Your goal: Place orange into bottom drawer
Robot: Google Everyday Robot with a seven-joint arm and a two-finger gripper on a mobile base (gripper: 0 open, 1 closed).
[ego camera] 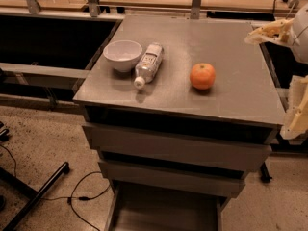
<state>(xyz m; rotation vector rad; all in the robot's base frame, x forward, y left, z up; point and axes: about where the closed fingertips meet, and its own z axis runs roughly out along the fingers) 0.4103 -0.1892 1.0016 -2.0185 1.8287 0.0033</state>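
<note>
The orange (pixel 202 76) sits on the grey cabinet top (pixel 240 95), right of centre. The bottom drawer (pixel 163 211) is pulled out at the foot of the cabinet, and its flat grey floor shows. My gripper (pixel 284 71) is at the right edge of the view, beside the cabinet top and to the right of the orange. It is open and empty. One cream finger (pixel 267 32) is up over the top's right edge and the other finger (pixel 294 109) hangs lower down.
A white bowl (pixel 123 55) and a plastic bottle (pixel 148 64) lying on its side are on the left of the cabinet top. Two grey drawers (pixel 173 148) above the bottom one stick out slightly. Cables and a black stand leg (pixel 38 196) lie on the floor at left.
</note>
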